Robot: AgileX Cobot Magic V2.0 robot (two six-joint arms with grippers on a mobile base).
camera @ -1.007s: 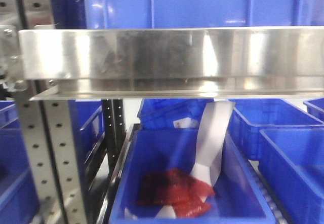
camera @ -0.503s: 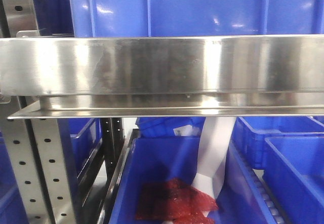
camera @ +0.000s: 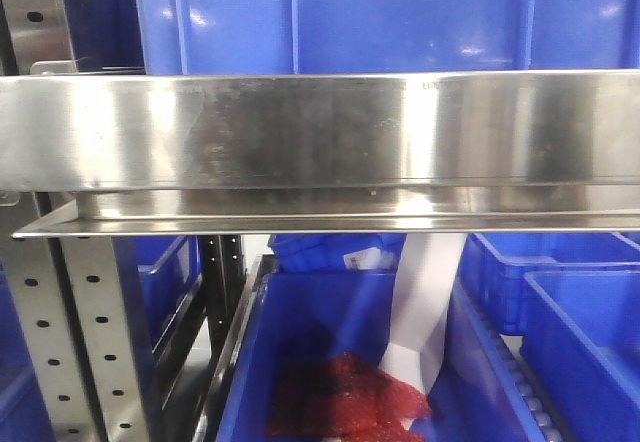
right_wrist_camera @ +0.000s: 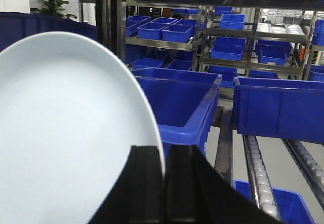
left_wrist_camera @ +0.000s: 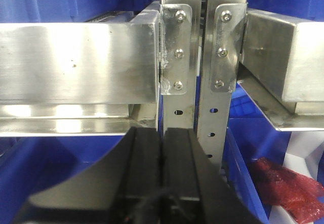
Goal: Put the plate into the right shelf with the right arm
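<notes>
Plate: seen only in the right wrist view, where it fills the left half. Its rim runs down between the black fingers of the right gripper, which is clamped on it. Far behind: open blue bins on racks, roller track to the right

Front view: broad steel rail of the right shelf spans the full width and hides what lies behind it. Upper bin sits above it; the near bin below holds a red packet and a white strip

Left wrist view: left gripper has its fingers pressed flat together, close before the perforated uprights
</notes>
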